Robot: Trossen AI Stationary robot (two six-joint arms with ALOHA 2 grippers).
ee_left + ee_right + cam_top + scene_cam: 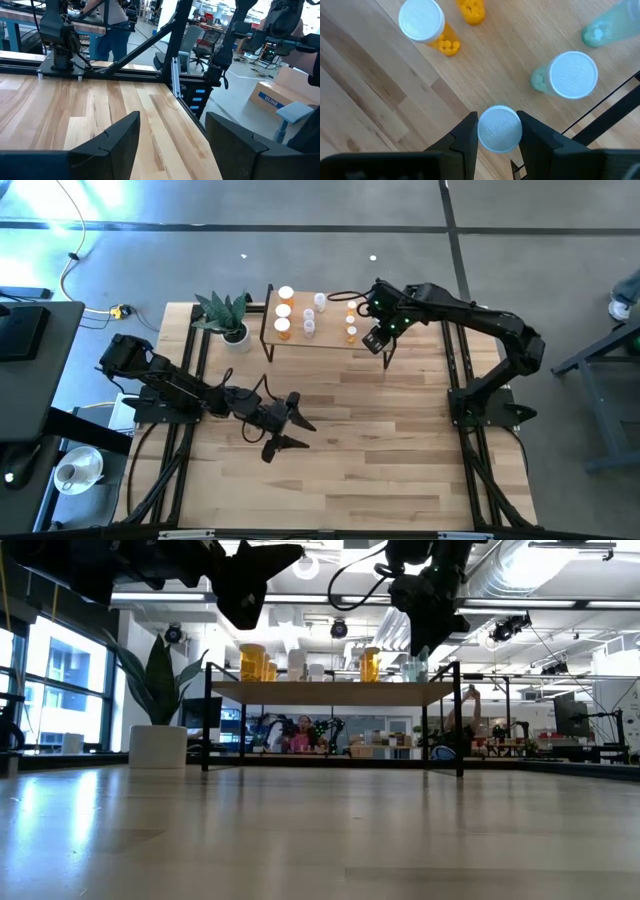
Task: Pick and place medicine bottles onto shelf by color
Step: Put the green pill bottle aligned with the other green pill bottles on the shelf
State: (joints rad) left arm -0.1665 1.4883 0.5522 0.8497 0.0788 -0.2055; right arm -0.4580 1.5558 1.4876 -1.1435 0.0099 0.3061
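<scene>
Blue "ULINE" print on cardboard box (277,98), on floor beyond tabletop edge, ahead of left gripper (172,145). White bottle cap (499,128) between right gripper fingers: embossed "CAUTION" legible, remaining lettering unreadable. Neighbouring cap (573,74): embossed text illegible.

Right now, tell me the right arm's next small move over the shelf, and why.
Probably open the fingers and leave the held bottle on the shelf beside the pale green bottle. The right gripper grips its white cap from above, over the shelf's end where the green ones stand, apart from the orange bottles.
</scene>
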